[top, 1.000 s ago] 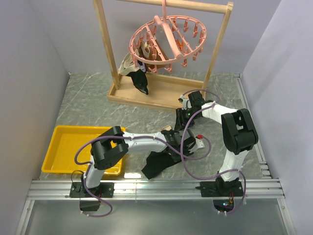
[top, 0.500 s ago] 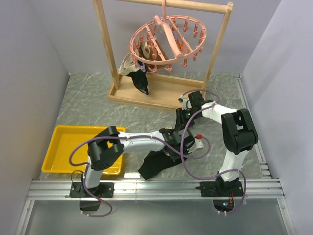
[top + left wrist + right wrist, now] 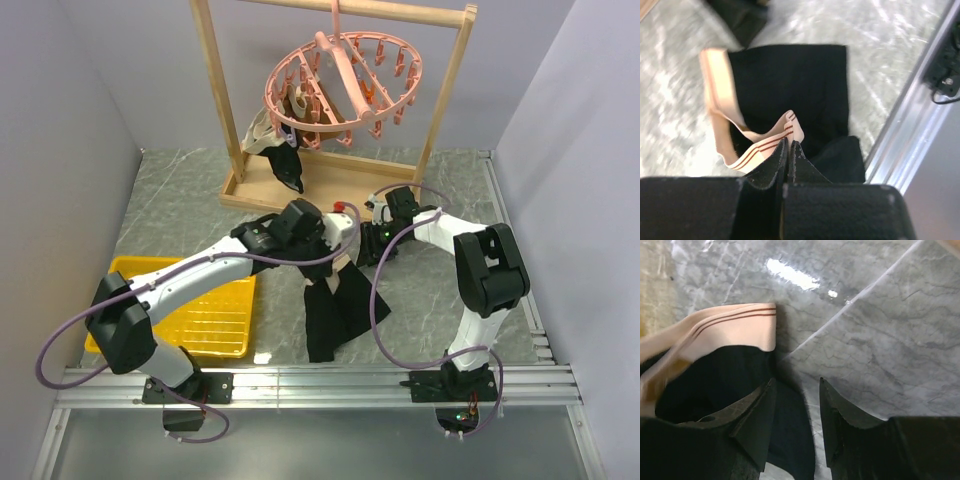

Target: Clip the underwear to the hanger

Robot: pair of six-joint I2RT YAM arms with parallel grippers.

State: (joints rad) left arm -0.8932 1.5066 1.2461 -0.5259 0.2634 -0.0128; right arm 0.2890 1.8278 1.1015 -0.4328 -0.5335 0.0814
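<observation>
The underwear (image 3: 328,305), black with a tan-pink waistband, hangs from my left gripper (image 3: 336,240) down to the table. In the left wrist view the gripper (image 3: 789,144) is shut on the striped waistband (image 3: 760,142), with the black fabric (image 3: 790,85) below. My right gripper (image 3: 368,245) is beside the garment's top edge. In the right wrist view it (image 3: 797,385) is open, its jaws either side of black fabric, and the waistband (image 3: 732,325) lies just beyond. The salmon-pink hanger (image 3: 340,85) hangs from the rack's top bar, above and behind both grippers.
The wooden rack frame (image 3: 215,100) stands at the back on its base (image 3: 300,195). Another dark garment with a cream band (image 3: 278,145) hangs from the hanger's left side. A yellow tray (image 3: 130,320) sits front left. An aluminium rail (image 3: 320,385) runs along the near edge.
My left arm has swung up and back from low over the table, lifting the underwear by its waistband so it hangs lengthwise. The right arm has barely moved.
</observation>
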